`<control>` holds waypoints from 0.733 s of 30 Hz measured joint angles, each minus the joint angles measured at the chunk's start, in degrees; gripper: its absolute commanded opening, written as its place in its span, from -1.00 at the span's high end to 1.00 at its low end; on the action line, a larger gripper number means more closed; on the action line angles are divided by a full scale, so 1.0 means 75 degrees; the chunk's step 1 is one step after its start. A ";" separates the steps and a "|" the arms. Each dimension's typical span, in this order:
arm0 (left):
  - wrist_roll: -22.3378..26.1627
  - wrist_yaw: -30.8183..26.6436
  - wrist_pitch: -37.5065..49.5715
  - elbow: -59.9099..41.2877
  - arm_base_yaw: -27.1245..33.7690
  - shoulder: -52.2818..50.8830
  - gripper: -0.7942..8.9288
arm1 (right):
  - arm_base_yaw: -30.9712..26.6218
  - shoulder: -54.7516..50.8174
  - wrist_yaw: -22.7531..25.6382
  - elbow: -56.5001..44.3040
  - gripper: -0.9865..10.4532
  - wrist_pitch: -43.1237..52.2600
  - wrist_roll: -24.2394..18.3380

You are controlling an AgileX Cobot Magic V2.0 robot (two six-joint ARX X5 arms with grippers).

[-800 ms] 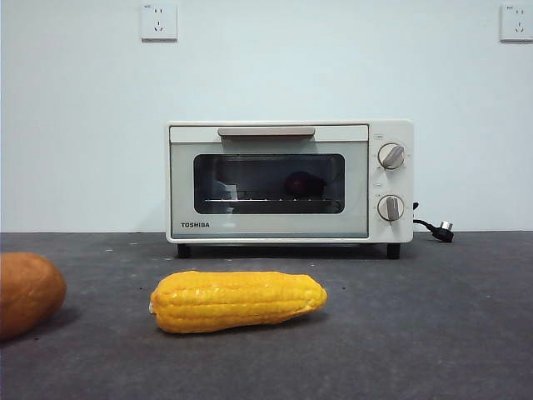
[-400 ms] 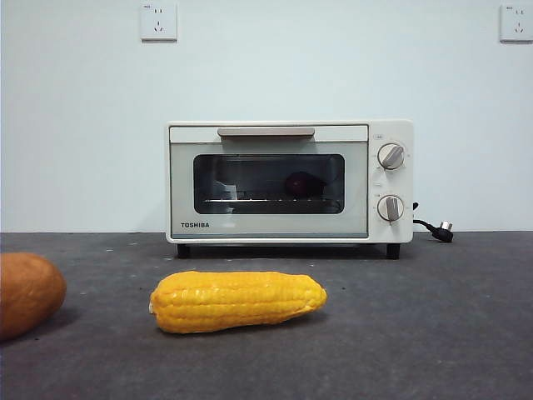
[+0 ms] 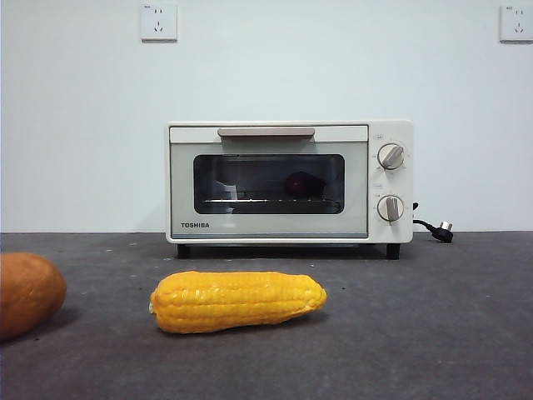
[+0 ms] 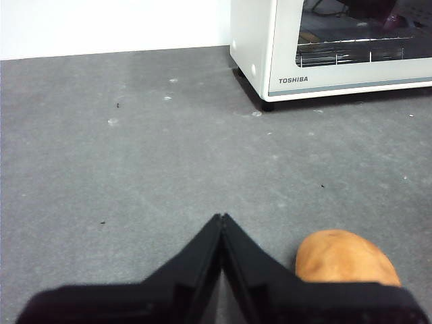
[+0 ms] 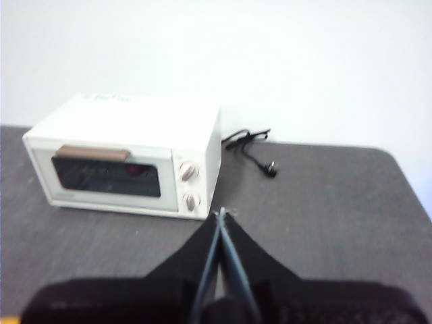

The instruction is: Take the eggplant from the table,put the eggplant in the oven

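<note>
Your left gripper [image 4: 222, 219] has its two black jaws pressed together on nothing, poised low over the table [image 4: 135, 169]; an orange-brown vegetable [image 4: 345, 256] lies just beside it at about four o'clock in that wrist picture, and the oven [image 4: 337, 47] stands well off toward one o'clock. Your right gripper [image 5: 221, 214] is likewise pinched closed and empty, held high and back, looking down on the whole oven [image 5: 128, 152] at about ten o'clock with its unplugged power cord [image 5: 253, 150] trailing at one o'clock. Neither arm shows in the front view, so judge both as waiting clear of the work. Moving outward in that front view, the yellow corn cob [image 3: 237, 300] lies on the table [image 3: 433, 333] at six o'clock, the orange-brown vegetable [image 3: 29, 292] sits at the eight o'clock edge, and the oven [image 3: 287, 182] stands behind them at centre with its door shut. Through the glass window you can make out a dark rounded shape, which I take to be the eggplant [image 3: 304, 184], resting on the wire rack [image 3: 271, 201] toward the right of the cavity. From how things lie, the task looks complete: the eggplant is inside, the door is closed, and nothing seems left for you to do.
</note>
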 measured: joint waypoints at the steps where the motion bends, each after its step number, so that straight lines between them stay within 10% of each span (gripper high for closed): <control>1: 0.0000 0.0000 0.0000 0.0000 0.0000 0.0000 0.84 | -0.0032 -0.0152 0.0003 -0.0262 0.83 0.0230 0.0000; 22: 0.0000 0.0000 0.0000 0.0000 0.0000 0.0000 0.84 | -0.0399 -0.2623 0.0000 -0.6752 0.83 0.4753 -0.0017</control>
